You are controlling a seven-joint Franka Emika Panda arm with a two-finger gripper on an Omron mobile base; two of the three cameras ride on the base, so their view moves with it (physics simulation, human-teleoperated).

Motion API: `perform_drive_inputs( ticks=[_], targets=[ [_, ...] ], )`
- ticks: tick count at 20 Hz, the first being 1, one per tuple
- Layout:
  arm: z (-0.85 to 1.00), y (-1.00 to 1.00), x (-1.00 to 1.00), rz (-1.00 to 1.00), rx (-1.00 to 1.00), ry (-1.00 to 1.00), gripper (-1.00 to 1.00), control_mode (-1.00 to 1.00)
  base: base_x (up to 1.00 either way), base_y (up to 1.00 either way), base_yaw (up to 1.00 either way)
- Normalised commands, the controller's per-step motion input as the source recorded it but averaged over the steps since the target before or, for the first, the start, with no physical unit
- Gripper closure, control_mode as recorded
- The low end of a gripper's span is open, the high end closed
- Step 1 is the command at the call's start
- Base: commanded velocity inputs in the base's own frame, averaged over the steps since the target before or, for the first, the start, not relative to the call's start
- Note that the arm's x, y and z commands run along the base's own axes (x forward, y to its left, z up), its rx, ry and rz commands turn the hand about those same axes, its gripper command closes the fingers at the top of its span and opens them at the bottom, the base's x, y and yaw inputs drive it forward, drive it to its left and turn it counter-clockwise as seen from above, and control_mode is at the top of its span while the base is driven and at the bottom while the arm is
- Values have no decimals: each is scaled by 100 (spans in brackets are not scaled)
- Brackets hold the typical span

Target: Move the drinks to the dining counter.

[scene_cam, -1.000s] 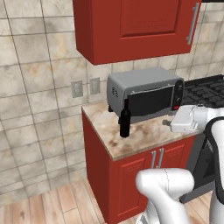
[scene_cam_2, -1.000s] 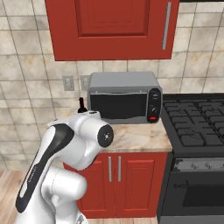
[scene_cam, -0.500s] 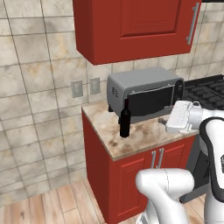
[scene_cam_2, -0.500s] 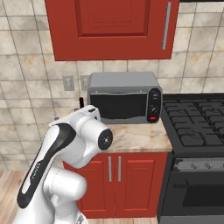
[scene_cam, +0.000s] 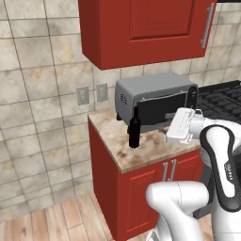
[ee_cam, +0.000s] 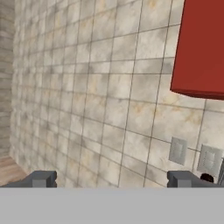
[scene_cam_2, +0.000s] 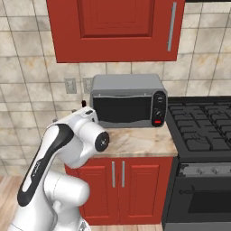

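One of the drinks, a tall black wine bottle (scene_cam: 134,130), stands upright on the narrow marbled countertop (scene_cam: 141,151), just left of a grey toaster oven. My gripper (scene_cam: 171,128) hovers over the counter to the bottle's right, in front of the oven and apart from the bottle. In the hand view the gripper (ee_cam: 113,179) faces the tiled wall, its fingertips (ee_cam: 42,178) spread wide with nothing between them. A small dark tip shows beside the right finger. In the right base view my arm covers the bottle (scene_cam_2: 83,104) except for its top. The dining counter is out of view.
The toaster oven (scene_cam: 157,100) fills the back of the counter. A black stove (scene_cam_2: 203,131) adjoins it on the right. A red wall cabinet (scene_cam: 146,28) hangs overhead. Two wall outlets (scene_cam: 92,93) sit left of the oven. The counter ends just left of the bottle.
My hand has moved left across the oven's front, closer to the wine bottle. The jaws stayed wide open and the bottle has not moved.
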Motion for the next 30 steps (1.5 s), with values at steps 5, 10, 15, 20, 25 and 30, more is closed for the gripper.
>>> perform_drive_inputs(
  ticks=[5,10,15,20,25,30],
  targets=[
    [0,16,23,0,0,0,-100,-100,0,0,0],
    [-3,0,21,-3,0,0,-100,-100,0,0,0],
    [-10,0,18,-5,1,0,-100,-100,0,0,0],
    [-13,0,23,-5,0,0,-100,-100,0,0,0],
    [-12,-1,26,-4,1,0,-100,-100,0,0,0],
    [-10,-5,25,-3,1,0,-100,-100,0,0,0]
  ],
)
